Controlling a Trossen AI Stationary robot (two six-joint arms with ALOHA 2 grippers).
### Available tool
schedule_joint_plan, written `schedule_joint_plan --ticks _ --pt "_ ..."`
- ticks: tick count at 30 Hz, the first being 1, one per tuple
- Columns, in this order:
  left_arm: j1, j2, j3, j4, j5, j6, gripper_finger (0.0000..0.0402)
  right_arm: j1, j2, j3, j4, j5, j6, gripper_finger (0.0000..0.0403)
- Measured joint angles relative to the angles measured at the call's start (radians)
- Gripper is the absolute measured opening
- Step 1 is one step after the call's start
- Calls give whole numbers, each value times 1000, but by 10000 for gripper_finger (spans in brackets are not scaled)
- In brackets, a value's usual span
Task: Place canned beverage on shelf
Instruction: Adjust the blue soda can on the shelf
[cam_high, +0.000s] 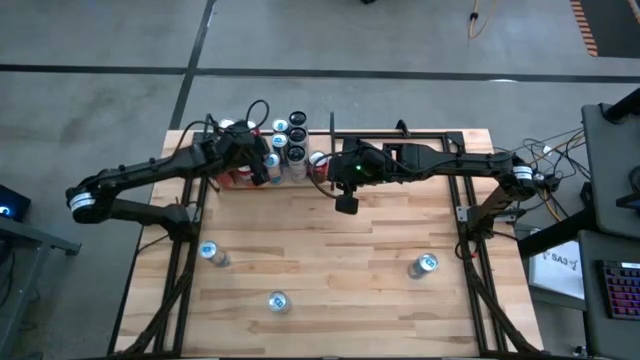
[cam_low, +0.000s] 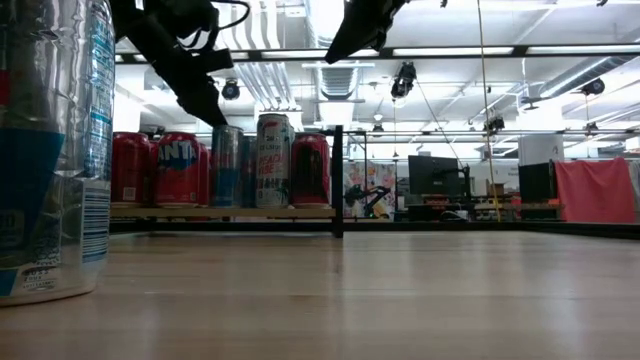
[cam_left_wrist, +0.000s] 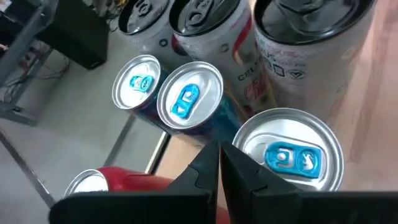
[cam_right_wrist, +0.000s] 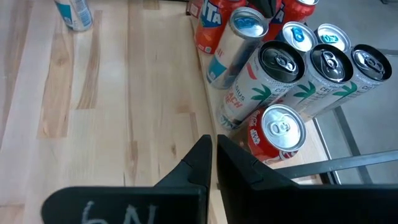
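Note:
Several cans stand upright on the light plank of the shelf (cam_low: 220, 212) at the table's far edge: red ones (cam_low: 178, 170), a blue slim one (cam_low: 227, 165) and white ones (cam_low: 273, 160). My left gripper (cam_left_wrist: 219, 163) is shut, slanting down just over the blue-tabbed can tops (cam_left_wrist: 289, 155), with nothing between its fingers. In the high view it (cam_high: 268, 170) sits over the shelf's near side. My right gripper (cam_right_wrist: 213, 152) is shut and held above the table just right of the shelf, also seen from above (cam_high: 346, 205). My left gripper hangs close over a blue-tabbed can's rim (cam_left_wrist: 249, 134), slanting down from the table's left. Whether its shut fingertips touch that can I cannot tell.
Three loose cans stand on the near half of the table (cam_high: 210, 253) (cam_high: 277, 301) (cam_high: 425, 265); one fills the low view's left (cam_low: 55, 150). A black frame post (cam_low: 338, 180) marks the shelf's right end. Bare wood lies mid-table (cam_high: 340, 250).

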Motion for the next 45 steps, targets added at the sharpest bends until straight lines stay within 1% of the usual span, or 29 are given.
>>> schedule_joint_plan --ticks 2,7,14,20,25,32,45 --pt "0 -4 -1 -1 -8 0 0 0 0 0 0 0 0 13" --pt "1 -41 0 -37 -78 20 0 0 0 0 0 0 0 13" --pt "-3 -69 39 -159 -78 4 0 0 0 -2 1 1 0 13" --pt "-4 -68 62 -249 -16 6 0 0 0 -3 1 1 1 13" --pt "-4 -49 62 -246 101 -1 0 0 0 -3 1 2 0 13" --pt "-4 -12 62 -247 107 -35 0 0 0 -3 0 1 0 13" --pt "-15 9 63 -209 107 -86 0 1 0 -3 0 1 0 13"
